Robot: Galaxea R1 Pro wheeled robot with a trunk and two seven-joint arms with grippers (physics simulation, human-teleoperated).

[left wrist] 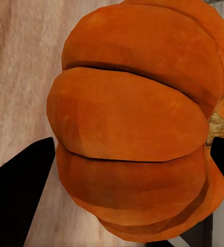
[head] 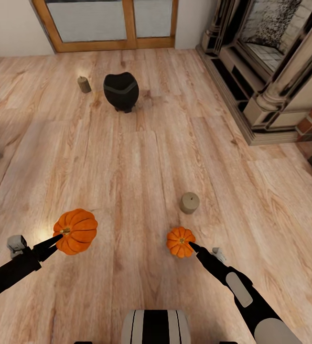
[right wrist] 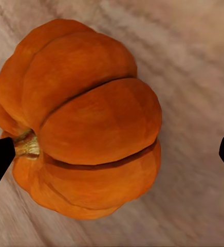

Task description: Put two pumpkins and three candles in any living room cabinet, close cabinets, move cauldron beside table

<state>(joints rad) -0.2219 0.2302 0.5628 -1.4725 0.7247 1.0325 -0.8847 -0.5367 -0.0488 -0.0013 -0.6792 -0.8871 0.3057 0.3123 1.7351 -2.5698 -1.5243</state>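
Now | left jaws (head: 59,236) clamp left pumpkin (head: 76,231) | right jaws (head: 192,245) wide at right pumpkin (head: 180,241) | candle (head: 189,202) beyond

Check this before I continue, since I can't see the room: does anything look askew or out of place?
Nothing is spilled or broken. The round black cauldron, two stubby beige candles and one ribbed orange pumpkin sit scattered on the wood plank floor; the other pumpkin is held in my left gripper.

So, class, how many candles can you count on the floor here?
2. One candle stands left of the cauldron; another candle is beyond the smaller pumpkin. Others may be out of frame.
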